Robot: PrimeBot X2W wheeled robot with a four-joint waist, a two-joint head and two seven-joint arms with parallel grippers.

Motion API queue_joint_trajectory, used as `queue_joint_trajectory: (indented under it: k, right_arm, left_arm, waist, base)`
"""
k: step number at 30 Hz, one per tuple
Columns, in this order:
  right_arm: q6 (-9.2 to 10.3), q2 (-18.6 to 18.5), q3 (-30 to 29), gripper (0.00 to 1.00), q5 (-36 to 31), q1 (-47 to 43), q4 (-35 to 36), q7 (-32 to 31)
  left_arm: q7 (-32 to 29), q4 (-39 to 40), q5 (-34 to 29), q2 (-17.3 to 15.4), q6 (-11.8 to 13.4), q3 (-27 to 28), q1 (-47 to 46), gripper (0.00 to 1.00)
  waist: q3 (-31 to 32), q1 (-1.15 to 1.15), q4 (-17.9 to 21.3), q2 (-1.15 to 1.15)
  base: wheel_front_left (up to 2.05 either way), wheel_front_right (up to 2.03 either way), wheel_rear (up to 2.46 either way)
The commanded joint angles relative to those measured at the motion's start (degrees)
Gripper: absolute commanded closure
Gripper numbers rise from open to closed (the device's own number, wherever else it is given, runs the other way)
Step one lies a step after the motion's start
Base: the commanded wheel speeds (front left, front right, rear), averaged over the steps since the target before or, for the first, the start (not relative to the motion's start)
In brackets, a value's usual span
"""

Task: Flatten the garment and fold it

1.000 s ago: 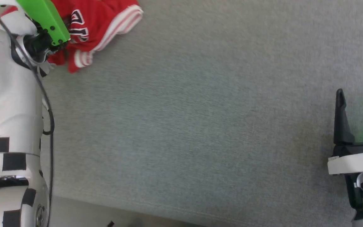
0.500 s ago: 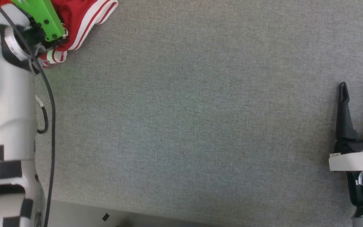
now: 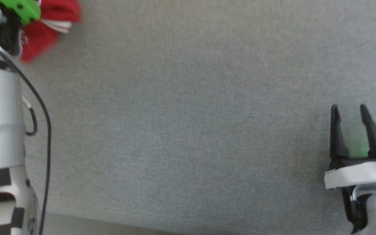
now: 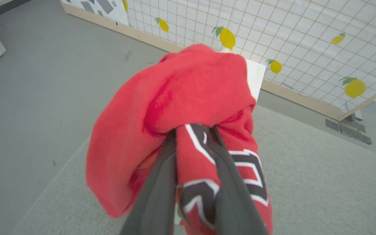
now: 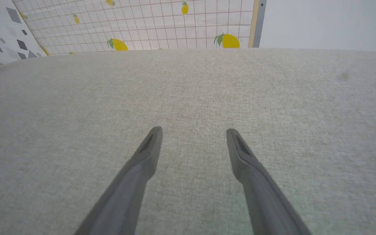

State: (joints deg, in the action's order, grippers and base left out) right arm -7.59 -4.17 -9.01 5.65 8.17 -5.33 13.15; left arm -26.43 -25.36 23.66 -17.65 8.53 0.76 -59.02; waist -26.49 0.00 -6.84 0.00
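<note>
The garment [image 4: 181,88], red with dark white-outlined lettering, hangs as a bunched lump in the left wrist view. My left gripper [image 4: 193,130] is shut on a fold of it, and the lettered cloth is pinched between the two dark fingers. In the head view the garment [image 3: 47,19] is a blurred red lump with a white stripe at the top left corner, beside my left arm's green wrist piece [image 3: 24,8]. My right gripper [image 3: 348,109] hovers open over the bare surface at the lower right, fingers [image 5: 142,163] apart with nothing between them.
A wide grey fabric surface [image 3: 191,114] lies before me, with its front edge along the bottom of the head view. A grid panel with lemon prints [image 4: 305,39] stands behind it. Grey floor [image 4: 28,81] lies beyond the surface's left edge.
My left gripper has closed on the garment, which has gone from lying spread out to a bunched lump at the fingers. The head view has shifted. The right gripper stays open.
</note>
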Motion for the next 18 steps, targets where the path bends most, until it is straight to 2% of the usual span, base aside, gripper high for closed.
queue_joint_trajectory:
  k: [1, 10, 14, 18]
  right_arm:
    - [0.10, 0.38, 0.17, 0.00, 0.44, -0.53, -0.69, 0.53]
    - [0.10, 1.22, 0.23, 0.00, 1.43, -1.20, -4.96, 1.55]
    - [0.10, 1.26, 0.23, 0.00, 2.76, -1.50, -6.38, 1.74]
    - [0.10, 1.28, -0.04, 0.00, 3.24, -1.99, -7.24, 1.81]
  left_arm:
    - [1.52, 0.75, -0.31, -0.76, -0.73, -0.07, -2.32, 1.00]
    - [3.80, -1.57, -0.78, -1.07, -5.18, -3.31, -8.54, 1.00]
    - [3.82, -3.10, -0.69, 0.28, -7.17, -5.51, -9.13, 1.00]
    - [4.54, -4.13, 0.53, 3.15, -8.63, -6.99, -8.71, 1.00]
  waist:
    - [5.48, 0.00, -0.09, 0.00]
    - [13.67, 0.00, 1.97, 0.00]
    - [16.56, 0.00, 3.69, 0.00]
    - [19.23, 0.00, 6.43, 0.00]
  base:
    - [0.00, 0.00, 0.00]
    - [0.00, 0.00, 0.00]
    - [0.00, 0.00, 0.00]
    - [0.00, 0.00, 0.00]
